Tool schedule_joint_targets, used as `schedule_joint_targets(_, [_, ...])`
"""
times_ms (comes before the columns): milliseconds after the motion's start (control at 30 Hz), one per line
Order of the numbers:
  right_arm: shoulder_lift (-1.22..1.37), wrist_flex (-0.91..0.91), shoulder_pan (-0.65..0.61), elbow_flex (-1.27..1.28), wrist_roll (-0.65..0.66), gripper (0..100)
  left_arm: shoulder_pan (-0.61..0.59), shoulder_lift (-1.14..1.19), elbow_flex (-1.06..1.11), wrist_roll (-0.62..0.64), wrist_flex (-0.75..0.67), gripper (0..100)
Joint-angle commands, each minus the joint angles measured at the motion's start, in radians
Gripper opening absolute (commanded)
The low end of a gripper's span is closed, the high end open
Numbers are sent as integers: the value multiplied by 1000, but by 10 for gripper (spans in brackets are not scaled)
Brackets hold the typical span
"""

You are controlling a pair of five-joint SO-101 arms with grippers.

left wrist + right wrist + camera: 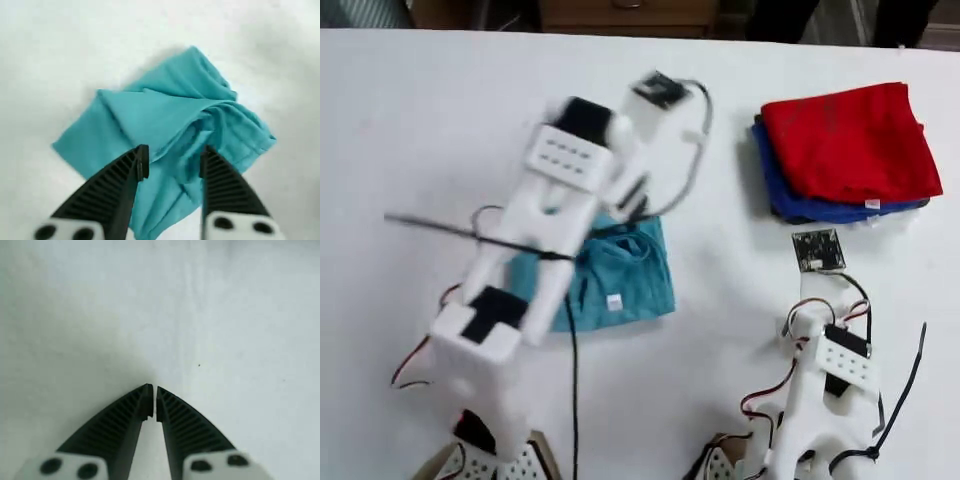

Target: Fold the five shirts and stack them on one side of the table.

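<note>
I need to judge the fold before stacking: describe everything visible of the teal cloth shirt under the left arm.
The teal cloth shirt lies on the white table, apart from the stack of folded red and blue shirts. It is folded into a rough, rumpled rectangle, creases bunched toward one side, a small white tag near one edge. The left arm crosses over part of it; the open left gripper hangs above its folds; contact cannot be told.

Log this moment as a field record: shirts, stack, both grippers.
teal shirt: loosely folded, rumpled, lying on the table
stack: folded red shirt on top of blue shirt, on the right arm's side
left gripper: open, over the teal shirt
right gripper: shut, empty, over bare table
</note>
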Motion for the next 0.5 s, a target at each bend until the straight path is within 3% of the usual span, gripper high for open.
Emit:
schedule_joint_targets(0, [-28, -16, 13, -3, 0, 22, -80, -98, 12, 2, 14, 11])
schedule_joint_targets(133, [-30, -16, 13, -3, 0, 22, -101, -58, 226, -48, -17, 29])
schedule_joint_targets(267, [-30, -16, 13, -3, 0, 22, -94, -46, 437, -49, -140, 27])
schedule_joint_targets(467, [-30, -18, 13, -3, 0, 22, -11, -43, 518, -46, -230, 27])
